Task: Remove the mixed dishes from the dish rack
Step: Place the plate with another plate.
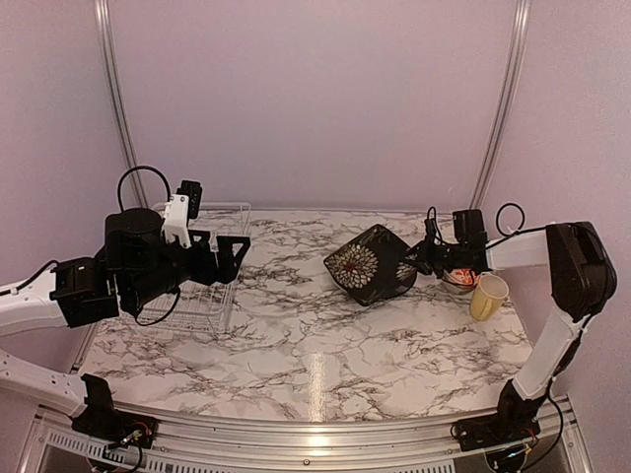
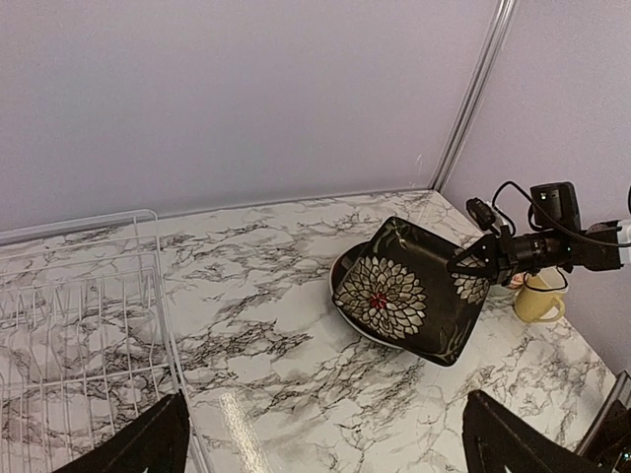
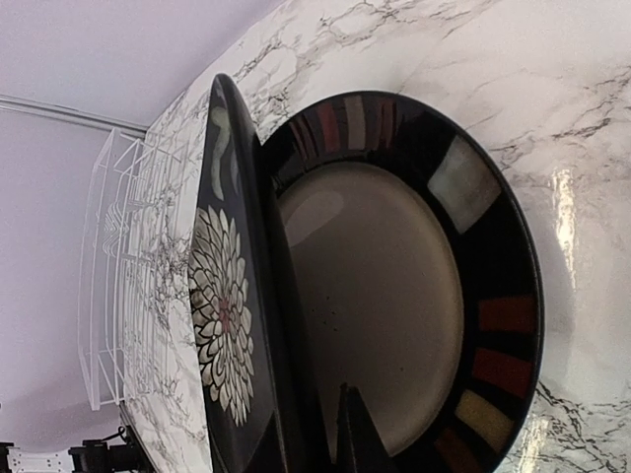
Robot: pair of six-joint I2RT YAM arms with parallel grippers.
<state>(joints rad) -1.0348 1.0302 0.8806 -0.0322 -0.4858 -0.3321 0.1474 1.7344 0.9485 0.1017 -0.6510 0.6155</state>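
L wrist view: dish rack (image 2: 79, 335) cut off at 9 o'clock. Top view: bowl (image 1: 457, 281), 3 o'clock, mostly hidden.

Two plates show at two o'clock: one square flowered plate (image 1: 367, 264), one round striped plate (image 3: 394, 286). One yellow mug (image 1: 487, 296) and one patterned bowl (image 1: 456, 281) are at three o'clock, one wire rack (image 1: 225, 296) at nine.

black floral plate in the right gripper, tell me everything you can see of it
The black floral plate is squarish with rounded corners, glossy like glazed ceramic, with a white many-petalled medallion, red at its centre, and pale leaf marks near corners. It is steeply tilted, patterned face leftward, over a round dark plate with a cream centre on the marble table. The right gripper is shut on its right edge. Whether its lower edge touches that plate is unclear.
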